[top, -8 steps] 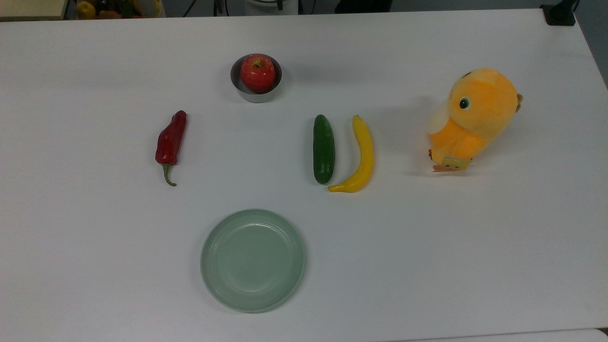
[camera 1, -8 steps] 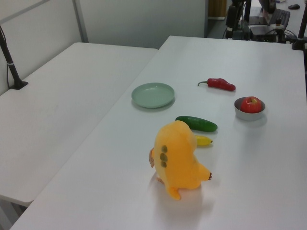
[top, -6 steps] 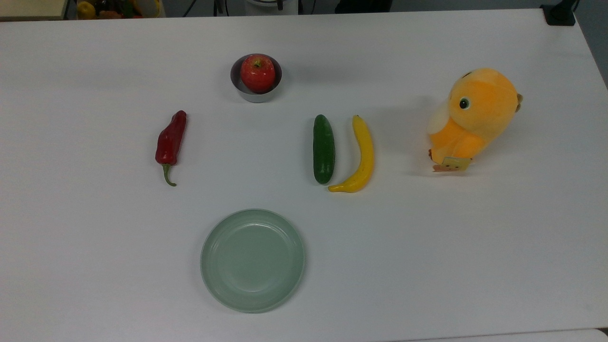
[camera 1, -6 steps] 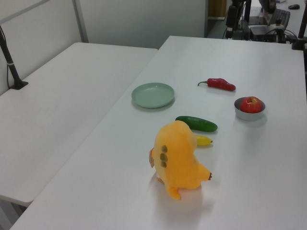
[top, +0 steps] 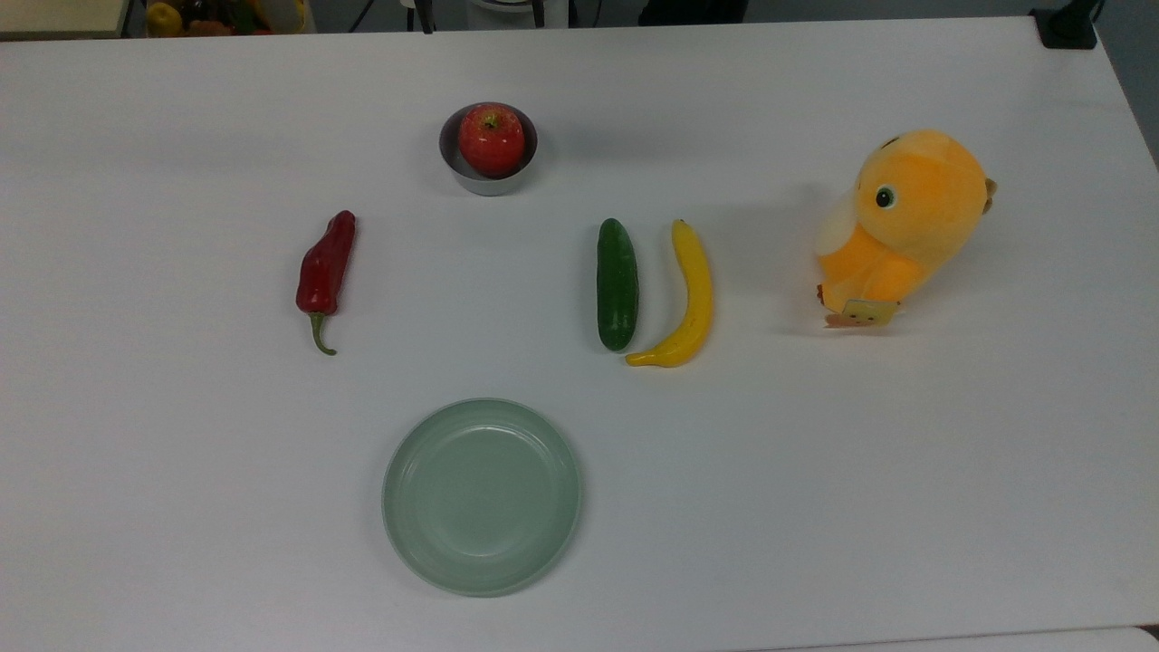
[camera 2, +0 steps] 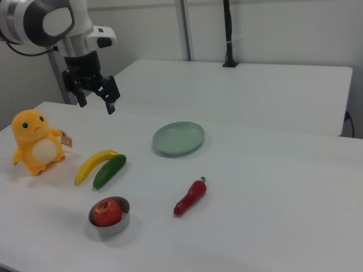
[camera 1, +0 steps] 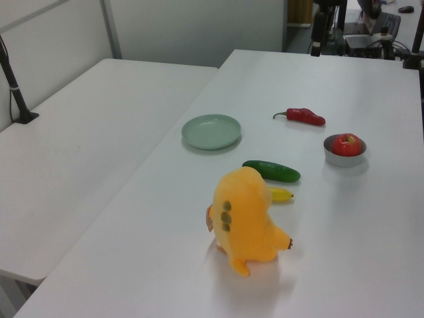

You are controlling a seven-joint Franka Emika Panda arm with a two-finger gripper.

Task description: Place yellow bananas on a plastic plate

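Top view: the yellow banana (top: 692, 295) lies on the white table (top: 905, 453) just beside a dark green cucumber (top: 617, 283), apart from the empty sage-green plate (top: 482, 496).

Left view: an orange plush toy (camera 1: 246, 222) hides most of the banana.

Right view: the gripper (camera 2: 97, 98) hangs above the table beyond the banana, fingers spread wide, holding nothing.
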